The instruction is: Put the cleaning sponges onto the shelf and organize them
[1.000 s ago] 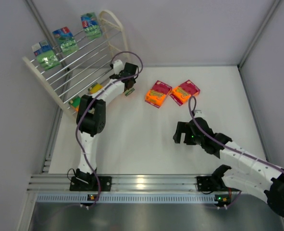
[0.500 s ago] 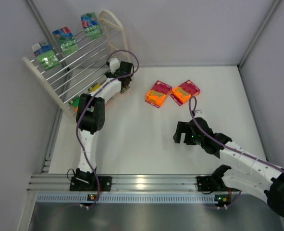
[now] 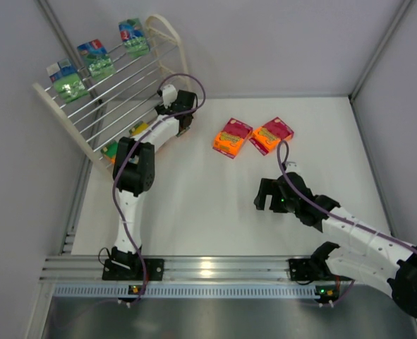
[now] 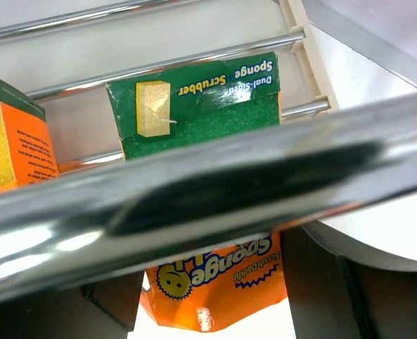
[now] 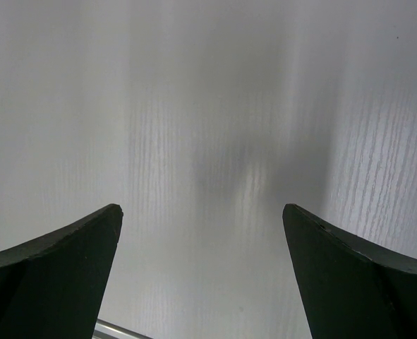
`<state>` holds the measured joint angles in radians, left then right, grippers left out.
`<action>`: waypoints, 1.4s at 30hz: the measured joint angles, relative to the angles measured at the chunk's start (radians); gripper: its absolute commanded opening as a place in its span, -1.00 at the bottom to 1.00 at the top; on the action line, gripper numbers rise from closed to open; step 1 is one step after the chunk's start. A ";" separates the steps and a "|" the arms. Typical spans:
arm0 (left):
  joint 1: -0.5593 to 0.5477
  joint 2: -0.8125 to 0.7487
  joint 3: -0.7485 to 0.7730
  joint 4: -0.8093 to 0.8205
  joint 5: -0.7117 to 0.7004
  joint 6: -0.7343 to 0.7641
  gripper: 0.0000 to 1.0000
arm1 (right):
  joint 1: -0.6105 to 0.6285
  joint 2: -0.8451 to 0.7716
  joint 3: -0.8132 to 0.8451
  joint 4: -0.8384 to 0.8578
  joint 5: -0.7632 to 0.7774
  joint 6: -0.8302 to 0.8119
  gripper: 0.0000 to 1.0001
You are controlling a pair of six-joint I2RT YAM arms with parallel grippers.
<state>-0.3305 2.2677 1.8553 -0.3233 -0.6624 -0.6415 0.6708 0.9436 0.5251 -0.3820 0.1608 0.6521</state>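
Left gripper (image 4: 215, 300) clamps orange pack (image 4: 215, 275) at shelf (image 4: 194, 187), 10 o'clock; right gripper (image 5: 201, 212) wide. Pack likely light, squashy, slick-wrapped; pinch side edges.

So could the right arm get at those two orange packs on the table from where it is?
Probably yes. The right gripper is open over bare table; the left orange pack and the right orange pack lie flat beyond it, with nothing between.
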 measured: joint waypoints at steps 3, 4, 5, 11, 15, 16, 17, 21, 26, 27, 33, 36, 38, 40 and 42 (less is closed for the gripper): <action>0.000 0.005 0.000 0.011 0.000 0.004 0.44 | 0.000 0.000 0.000 0.000 0.000 0.002 0.99; 0.000 0.008 0.000 0.017 0.000 0.006 0.47 | 0.000 0.000 0.000 0.000 0.000 0.003 0.99; 0.000 0.011 0.000 0.025 0.000 0.010 0.55 | 0.000 0.000 0.000 0.000 0.000 0.004 0.99; 0.003 0.015 -0.001 0.043 0.004 0.016 0.83 | 0.000 0.000 0.000 0.000 0.000 0.004 0.99; 0.003 0.015 -0.010 0.055 0.013 0.017 0.89 | 0.000 0.000 0.000 0.000 0.000 0.004 0.99; 0.003 0.014 -0.013 0.056 0.016 0.017 0.89 | 0.000 0.000 0.000 0.000 0.000 0.004 0.99; 0.003 0.014 -0.016 0.058 0.019 0.017 0.91 | 0.000 0.000 0.000 0.000 0.000 0.004 0.99; 0.000 0.012 -0.032 0.063 0.023 0.017 0.96 | 0.000 0.000 0.000 0.000 0.000 0.004 0.99; -0.018 -0.008 -0.074 0.065 0.018 0.013 0.96 | -0.001 0.000 -0.001 0.000 -0.001 0.005 0.99; -0.022 -0.014 -0.084 0.068 0.018 0.009 0.96 | -0.001 0.000 -0.002 0.000 -0.001 0.005 0.99; -0.041 -0.032 -0.129 0.069 0.011 -0.029 0.86 | -0.002 -0.010 -0.002 0.000 -0.001 0.006 0.99; -0.042 -0.032 -0.130 0.069 0.009 -0.041 0.69 | -0.002 -0.017 -0.002 0.000 -0.001 0.006 0.99; -0.042 -0.032 -0.130 0.069 0.002 -0.045 0.56 | -0.002 -0.020 -0.005 0.000 0.000 0.006 0.99; -0.041 -0.032 -0.130 0.069 -0.005 -0.048 0.45 | -0.002 -0.020 -0.008 0.000 -0.001 0.006 0.99; -0.040 -0.032 -0.130 0.069 -0.013 -0.048 0.44 | -0.002 -0.020 -0.008 0.001 -0.001 0.007 0.99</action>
<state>-0.3710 2.2356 1.7256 -0.2543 -0.6750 -0.6899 0.6689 0.9234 0.5167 -0.3813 0.1600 0.6590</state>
